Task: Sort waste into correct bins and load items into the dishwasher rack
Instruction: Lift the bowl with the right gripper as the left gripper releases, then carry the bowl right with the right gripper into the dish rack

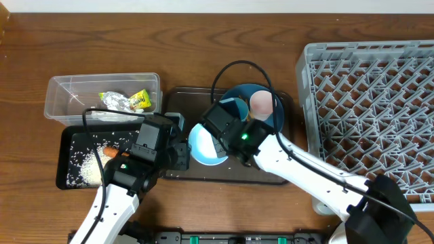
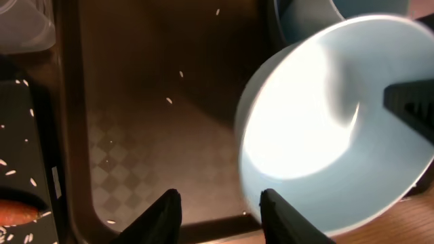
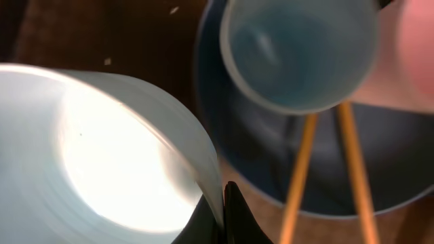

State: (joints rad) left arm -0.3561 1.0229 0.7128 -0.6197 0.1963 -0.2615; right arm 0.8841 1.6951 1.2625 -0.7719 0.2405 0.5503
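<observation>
on the wooden surface, seen from overhead, the clear tub sits at 10 o'clock, with the crumpled silver-and-yellow wrapper lying inside it toward its 3 o'clock end. touching the tub's 6 o'clock side is the black tray, at 8 o'clock on the surface. it holds scattered rice grains, and the carrot lies near its 2 o'clock corner.

the left gripper hangs over the 9 o'clock end of the brown serving tray. its 2 fingers stand moderately apart with only tray floor between them, holding nothing. the light-blue bowl is just at their 2 o'clock.

that bowl is tipped only slightly over the middle of the serving tray, its mouth facing up. the right gripper pinches it: the fingers are closed tight on the thin rim.

at the bowl's 2 o'clock lies the dark-blue plate. it carries the small light-blue cup, the pink cup at that cup's 3 o'clock, and the pair of chopsticks, which run out from under the blue cup toward 6 o'clock in the right wrist view.

the grey dishwasher rack fills the surface at 3 o'clock, well apart from the bowl.
</observation>
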